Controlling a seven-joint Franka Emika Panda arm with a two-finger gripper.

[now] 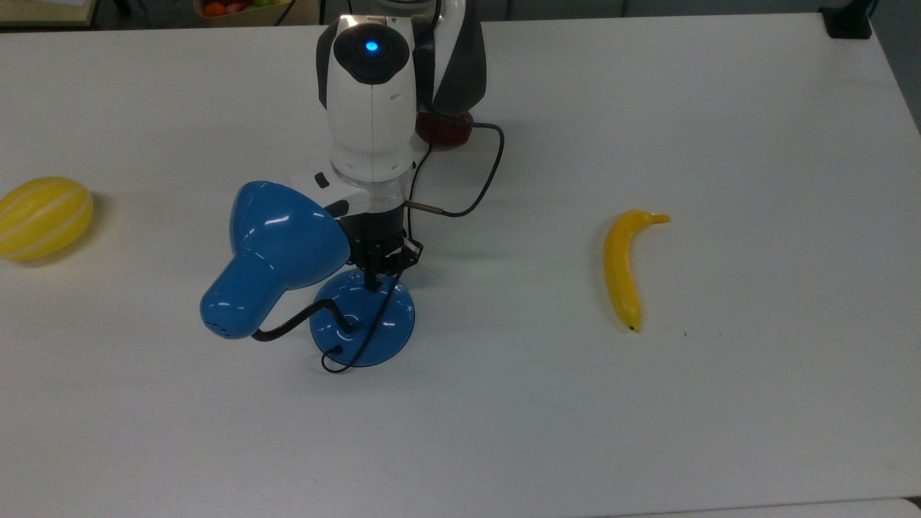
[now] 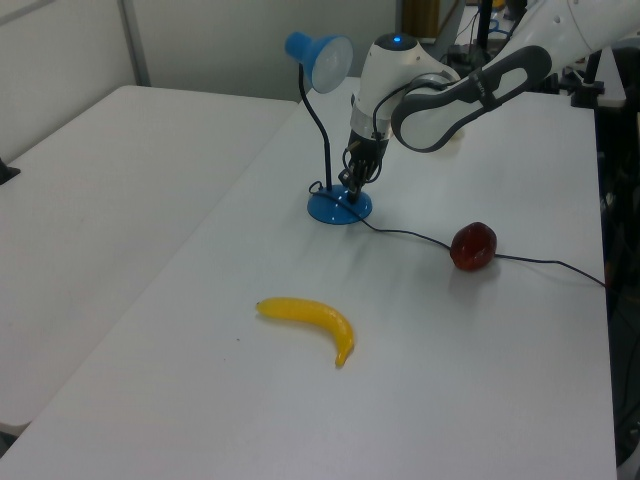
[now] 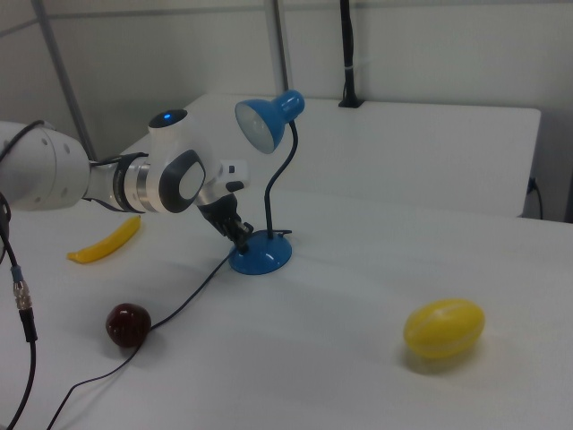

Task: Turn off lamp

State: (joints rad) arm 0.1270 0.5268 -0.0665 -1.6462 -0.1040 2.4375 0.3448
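The glossy blue lamp stands on the white table, its bell shade (image 1: 280, 237) tilted on a bent black neck above the round domed base (image 1: 381, 332). The shade (image 2: 322, 55) shows no glow in the left view. My gripper (image 1: 373, 282) points down with its fingers shut, the tips touching the top of the base where the small black switch sits; the tips hide the switch. In the right view the gripper (image 3: 243, 238) meets the base (image 3: 267, 258) on the right view's left side. The black cord (image 1: 374, 316) runs across the base.
A banana (image 1: 622, 270) lies toward the top view's right, a yellow melon (image 1: 43, 216) at its left edge. A dark red fruit (image 2: 473, 246) sits beside the cord. A black mount (image 1: 849, 21) stands at the far right corner.
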